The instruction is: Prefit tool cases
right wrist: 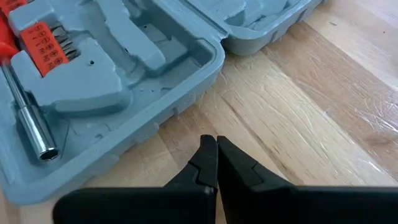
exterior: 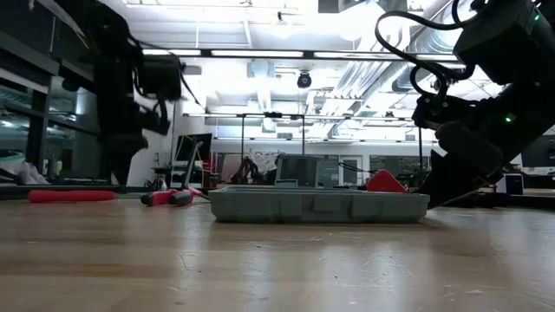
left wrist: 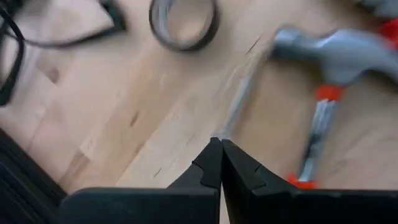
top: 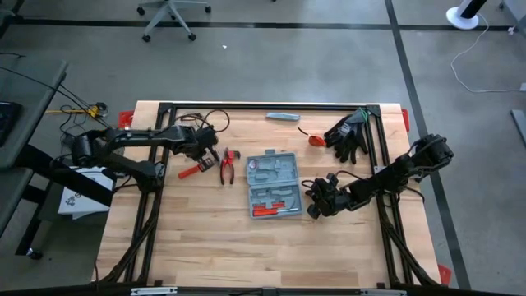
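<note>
The blue-grey tool case lies open and flat in the middle of the table, with red-handled tools in its near half. My left gripper hovers left of the case, above a hammer, and is shut on nothing. My right gripper is shut, with its tips low over the bare wood just off the case's right edge. My left gripper is above a thin grey rod, with nothing between its two fingertips, coming from above and pointing steeply down. The rod runs out past the tips at an angle to the fingers' line. It is blurred, and I cannot tell whether its far end touches the table.
Red-handled pliers and the hammer's red handle lie left of the case. A tape ring and black cables lie beyond them. Black gloves, a red object and a slim grey bar lie at the far right.
</note>
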Motion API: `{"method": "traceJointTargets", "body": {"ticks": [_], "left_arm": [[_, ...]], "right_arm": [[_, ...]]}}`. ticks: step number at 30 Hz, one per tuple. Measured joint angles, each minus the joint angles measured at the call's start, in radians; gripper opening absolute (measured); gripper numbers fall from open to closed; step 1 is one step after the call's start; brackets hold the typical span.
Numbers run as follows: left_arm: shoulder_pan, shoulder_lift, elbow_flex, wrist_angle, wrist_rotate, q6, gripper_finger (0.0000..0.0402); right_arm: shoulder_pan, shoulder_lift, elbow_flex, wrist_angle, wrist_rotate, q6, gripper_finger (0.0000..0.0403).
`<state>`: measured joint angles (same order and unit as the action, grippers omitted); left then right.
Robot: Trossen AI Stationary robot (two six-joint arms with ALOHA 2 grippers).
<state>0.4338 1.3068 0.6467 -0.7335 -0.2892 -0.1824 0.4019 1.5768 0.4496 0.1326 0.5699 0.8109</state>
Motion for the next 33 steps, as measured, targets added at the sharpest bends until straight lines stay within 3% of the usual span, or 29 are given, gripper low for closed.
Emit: {"method": "traceJointTargets", "body": {"ticks": [6, 13, 21, 27, 30, 33], "left_arm": [[-0.057, -0.101, 0.002, -0.001, 0.026, -0.019, 0.0003], [-0.031, -0.080, 0.001, -0.003, 0.028, 0.001, 0.0009], [0.020, 0.009, 0.003, 0.025, 0.083, 0.067, 0.0099], [0.042, 0.137, 0.006, 0.023, 0.047, 0.080, 0.0175], [0.052, 0.207, 0.016, 0.016, 0.048, 0.087, 0.0192], [0.054, 0.253, 0.024, 0.018, 0.066, 0.083, 0.0176]], "right_arm": [[-0.001, 0.000, 0.000, -0.001, 0.003, -0.004, 0.0000], [-0.003, 0.000, 0.000, -0.006, 0.004, -0.007, 0.0000], [-0.003, 0.000, 0.000, -0.008, 0.002, -0.007, 0.0000], [-0.003, 0.000, 0.000, -0.010, 0.002, -0.008, 0.0000], [-0.003, 0.000, 0.000, -0.011, 0.001, -0.008, 0.0000], [-0.003, 0.000, 0.000, -0.012, -0.002, -0.008, 0.0000]]}}
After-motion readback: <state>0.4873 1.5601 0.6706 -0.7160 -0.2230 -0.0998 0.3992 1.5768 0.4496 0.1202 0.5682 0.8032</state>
